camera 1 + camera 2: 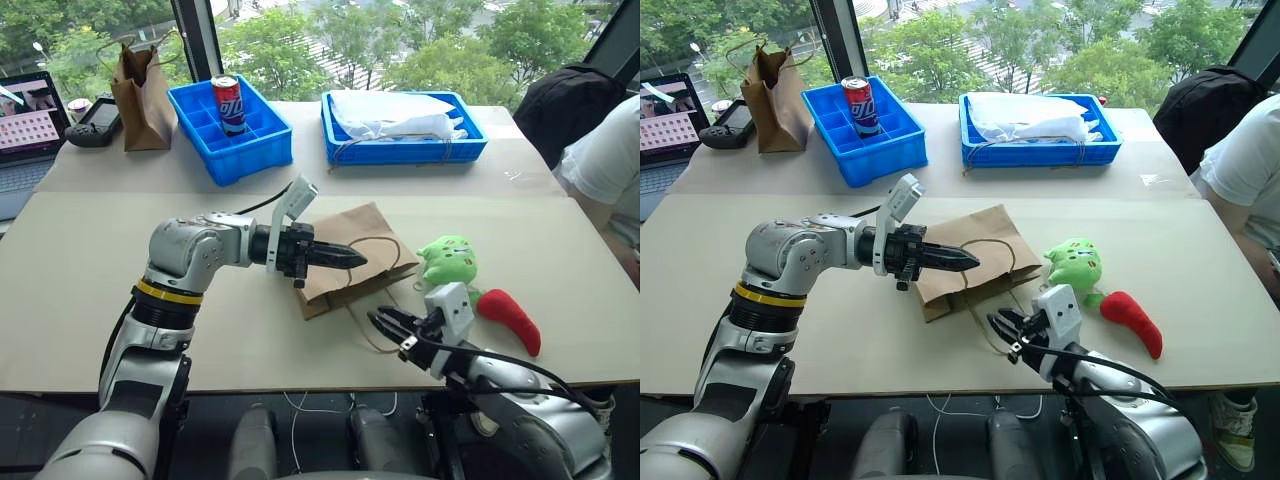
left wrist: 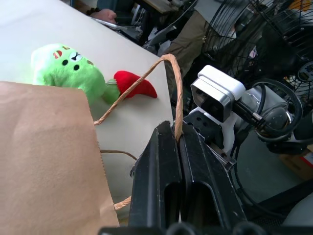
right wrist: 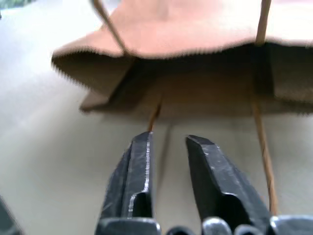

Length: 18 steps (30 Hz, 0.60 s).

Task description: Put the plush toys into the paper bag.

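I see the paper bag (image 1: 350, 255) lying flat at bench (image 1: 90, 270) centre, mouth toward five o'clock. My left hand (image 1: 352, 259) is clenched on the upper twine handle (image 2: 175, 93). My right hand (image 1: 384, 324) sits at the bag's mouth, fingers nearly together — nothing between them. Green plush toy (image 1: 448, 261) and red chili toy (image 1: 510, 314) lie just beside the bag at three o'clock.

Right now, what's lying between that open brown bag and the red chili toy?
The green plush toy sits between paper bag and chili, seen from the head camera.
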Motion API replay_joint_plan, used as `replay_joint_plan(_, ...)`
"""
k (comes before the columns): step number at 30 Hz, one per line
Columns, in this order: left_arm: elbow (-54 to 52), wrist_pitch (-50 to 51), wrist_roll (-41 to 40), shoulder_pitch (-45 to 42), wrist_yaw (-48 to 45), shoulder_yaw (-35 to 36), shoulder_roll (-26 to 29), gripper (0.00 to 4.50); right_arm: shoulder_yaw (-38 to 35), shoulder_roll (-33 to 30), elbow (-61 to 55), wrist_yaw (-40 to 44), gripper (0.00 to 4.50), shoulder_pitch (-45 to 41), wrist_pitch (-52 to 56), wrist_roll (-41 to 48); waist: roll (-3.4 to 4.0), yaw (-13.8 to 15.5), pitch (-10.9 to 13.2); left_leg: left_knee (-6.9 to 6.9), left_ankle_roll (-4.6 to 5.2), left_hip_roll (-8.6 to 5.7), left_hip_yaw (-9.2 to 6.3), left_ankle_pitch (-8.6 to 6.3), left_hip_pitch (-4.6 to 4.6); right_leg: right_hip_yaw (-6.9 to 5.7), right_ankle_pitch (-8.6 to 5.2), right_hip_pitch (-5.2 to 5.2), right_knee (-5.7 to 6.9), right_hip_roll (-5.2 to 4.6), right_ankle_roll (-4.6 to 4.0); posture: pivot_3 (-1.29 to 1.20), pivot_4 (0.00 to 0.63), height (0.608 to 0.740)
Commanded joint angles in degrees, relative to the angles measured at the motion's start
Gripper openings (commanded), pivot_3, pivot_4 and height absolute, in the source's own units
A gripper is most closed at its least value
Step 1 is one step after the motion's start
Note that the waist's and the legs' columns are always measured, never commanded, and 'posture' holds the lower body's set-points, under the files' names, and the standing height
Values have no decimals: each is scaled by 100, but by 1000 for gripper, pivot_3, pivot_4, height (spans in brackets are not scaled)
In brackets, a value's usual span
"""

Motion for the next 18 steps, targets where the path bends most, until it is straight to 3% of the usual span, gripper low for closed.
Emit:
replay_joint_plan(1,-341,93,-142,-43,89,-66,0,0,259,212,415,26,18,-389,-419,-492,0,14,0,0,0,0,1,0,-1,0,0,0,0,0,0,0,150,665)
replay_joint_plan(11,-118,1282,-973,-499,969,862,-452,0,578,500,1853,282,18,-992,-1126,-1401,1,20,0,1,0,-3,-1,0,-11,1,0,-6,0,-1,0,0,150,665)
replay_joint_plan(14,0,1674,-1232,-637,1338,1264,-683,0,595,785,2366,296,18,-1158,-1495,-1597,2,3,0,-1,0,-3,-1,0,-10,1,0,-6,0,-1,0,0,150,665)
replay_joint_plan(18,543,2120,-1454,-995,1928,1998,-950,0,1044,653,3175,413,18,-1118,-1763,-2337,0,-2,-1,0,0,-4,-4,0,-10,-1,0,-4,0,0,0,0,150,665)
